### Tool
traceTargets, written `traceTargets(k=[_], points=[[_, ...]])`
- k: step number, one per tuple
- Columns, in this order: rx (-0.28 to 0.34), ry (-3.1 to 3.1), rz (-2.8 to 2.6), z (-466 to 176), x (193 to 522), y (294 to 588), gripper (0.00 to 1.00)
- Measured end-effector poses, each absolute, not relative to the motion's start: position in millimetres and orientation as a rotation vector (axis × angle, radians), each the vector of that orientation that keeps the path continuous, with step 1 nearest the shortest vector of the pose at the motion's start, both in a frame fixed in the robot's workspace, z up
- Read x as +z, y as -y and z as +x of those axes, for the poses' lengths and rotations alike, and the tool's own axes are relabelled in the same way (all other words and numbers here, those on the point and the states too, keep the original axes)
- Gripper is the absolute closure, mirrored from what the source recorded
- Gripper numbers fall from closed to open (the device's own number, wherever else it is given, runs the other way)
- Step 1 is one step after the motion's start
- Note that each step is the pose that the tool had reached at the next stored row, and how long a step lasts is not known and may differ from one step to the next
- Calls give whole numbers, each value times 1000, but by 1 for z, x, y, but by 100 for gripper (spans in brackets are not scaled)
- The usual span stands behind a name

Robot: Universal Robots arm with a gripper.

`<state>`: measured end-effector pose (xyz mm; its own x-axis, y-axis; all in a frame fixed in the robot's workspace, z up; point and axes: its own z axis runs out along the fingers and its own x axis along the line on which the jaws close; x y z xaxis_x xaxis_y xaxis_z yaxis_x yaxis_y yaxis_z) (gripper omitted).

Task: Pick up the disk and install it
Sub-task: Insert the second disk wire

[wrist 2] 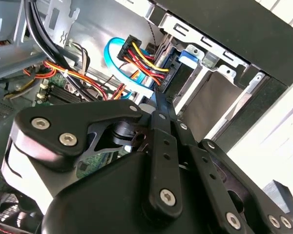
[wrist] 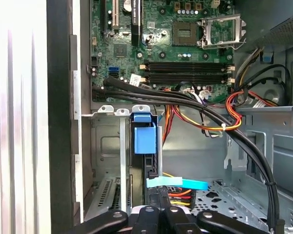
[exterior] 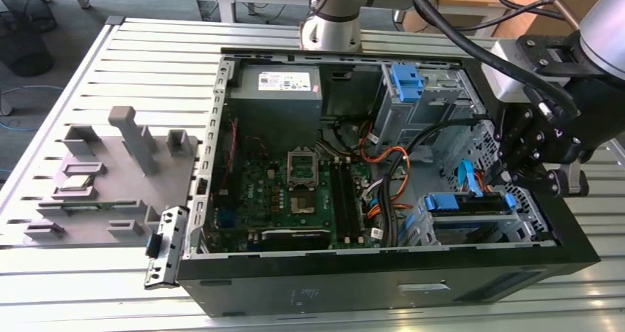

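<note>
The disk [exterior: 467, 204] sits in the drive cage [exterior: 528, 222] at the case's front corner, on the exterior view's right, its blue bracket facing up. In the first wrist view the disk [wrist: 145, 146] stands edge-on in the cage slot, blue tab on top. A light-blue data cable [wrist: 178, 183] and a red-yellow power plug [wrist 2: 136, 53] lie at its end. My gripper [exterior: 496, 180] hangs just above that cabled end. Its fingers [wrist 2: 158, 105] are shut together, and I see nothing between them. In the first wrist view my gripper [wrist: 158, 212] is right at the disk's end.
The open computer case [exterior: 391, 281] lies on a slatted metal table [exterior: 146, 47]. Inside are the motherboard [exterior: 293, 186], a grey power supply [exterior: 278, 87], a second blue bracket [exterior: 405, 80] and thick black cables [wrist: 210, 114]. A grey fixture with parts [exterior: 98, 178] lies on the exterior view's left.
</note>
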<state>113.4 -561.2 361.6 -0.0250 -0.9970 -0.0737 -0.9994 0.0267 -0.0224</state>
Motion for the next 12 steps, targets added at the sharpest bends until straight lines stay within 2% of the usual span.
traceTargets(k=[12], points=[[68, -2213, -2144, 113, 362, 561, 89]])
